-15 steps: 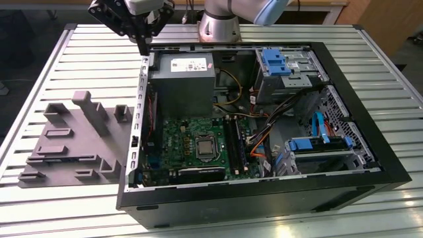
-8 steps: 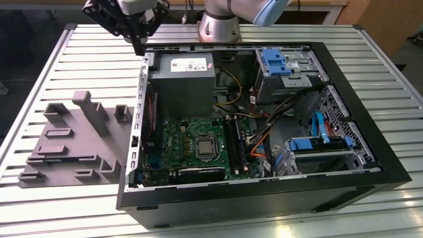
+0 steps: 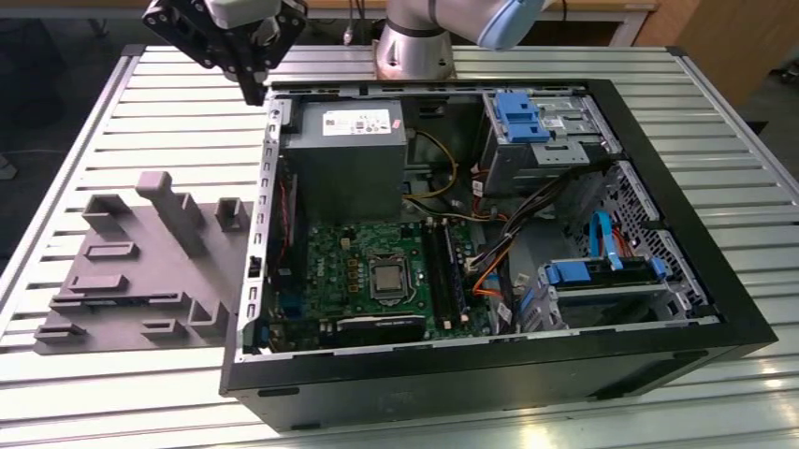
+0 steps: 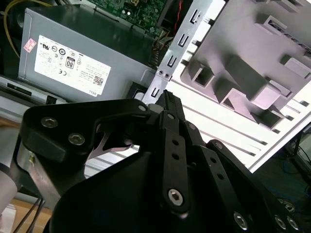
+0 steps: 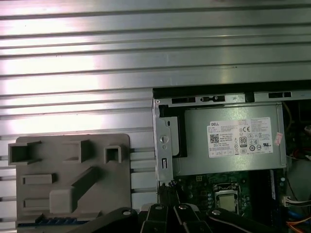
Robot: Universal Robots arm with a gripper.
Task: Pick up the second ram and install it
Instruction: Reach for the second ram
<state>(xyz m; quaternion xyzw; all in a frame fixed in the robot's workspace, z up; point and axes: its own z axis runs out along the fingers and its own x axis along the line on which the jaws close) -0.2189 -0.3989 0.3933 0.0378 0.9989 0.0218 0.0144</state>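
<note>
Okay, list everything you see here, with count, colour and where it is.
Table: one, silver slatted, under everything.
Computer case: one, black, open, on the table.
Power supply: one, grey, inside the case.
Motherboard: one, green, inside the case.
Drive caddies: two, blue, inside the case.
Fixture: one, grey, beside the case, exterior view's left.
Second ram: one, blue, in a slot on the fixture.
Gripper: one, black, jaws shut, empty, above the table.

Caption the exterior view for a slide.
The gripper hovers above the slatted table, beside the open computer case and grey fixture.
</note>
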